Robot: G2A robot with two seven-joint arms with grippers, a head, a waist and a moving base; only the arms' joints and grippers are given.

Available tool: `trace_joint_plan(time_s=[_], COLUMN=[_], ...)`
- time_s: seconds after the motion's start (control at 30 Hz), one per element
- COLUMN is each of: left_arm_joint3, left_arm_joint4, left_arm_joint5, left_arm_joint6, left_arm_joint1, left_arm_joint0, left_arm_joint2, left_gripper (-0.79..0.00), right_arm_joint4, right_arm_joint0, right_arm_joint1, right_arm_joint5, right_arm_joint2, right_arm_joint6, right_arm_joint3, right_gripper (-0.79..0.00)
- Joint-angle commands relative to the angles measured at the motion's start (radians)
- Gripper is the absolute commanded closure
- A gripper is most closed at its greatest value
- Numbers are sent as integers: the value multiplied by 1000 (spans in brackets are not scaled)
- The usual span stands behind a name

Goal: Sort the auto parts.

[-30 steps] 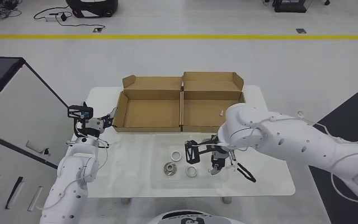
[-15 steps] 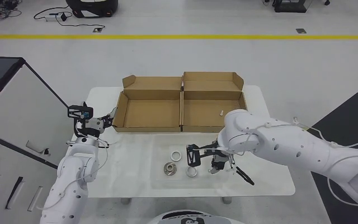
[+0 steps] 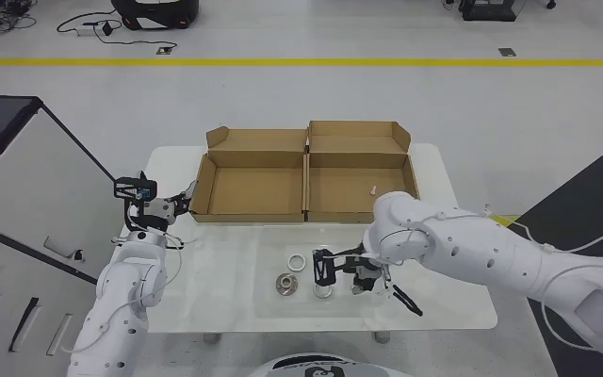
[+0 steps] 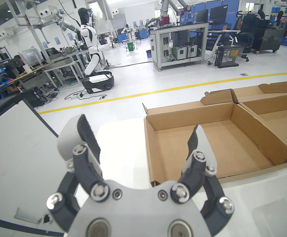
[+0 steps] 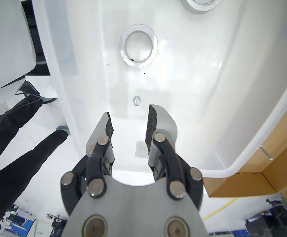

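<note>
Right gripper [image 5: 130, 111] is hovering low over white tray [image 5: 224, 89], fingers spread. Small silver bolt [image 5: 136, 100] is lying just beyond the tips, with shiny metal ring [image 5: 122, 48] farther out. Second ring [image 5: 201, 6] is running off frame. Left gripper [image 4: 139, 122], also spread, is hanging beside cardboard box [image 4: 224, 143].

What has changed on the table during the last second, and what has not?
The right gripper moved down a little toward the tray; it is open and holds nothing. The left gripper, the other rings and the boxes stayed as they were.
</note>
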Motion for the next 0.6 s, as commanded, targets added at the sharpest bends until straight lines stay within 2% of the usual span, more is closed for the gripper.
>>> trace_joint_plan(time_s=[0.0,0.57], left_arm_joint3=[0,0], left_arm_joint4=[0,0], left_arm_joint5=[0,0], left_arm_joint6=[0,0], left_arm_joint1=[0,0], left_arm_joint0=[0,0], left_arm_joint2=[0,0], left_gripper=[-785,-785], right_arm_joint4=[-9,-30], right_arm_joint0=[-10,-45], right_arm_joint1=[-6,-45], right_arm_joint5=[0,-8], right_arm_joint2=[0,0], right_arm_joint6=[0,-8], right_arm_joint3=[15,87], right_gripper=[-351,-339])
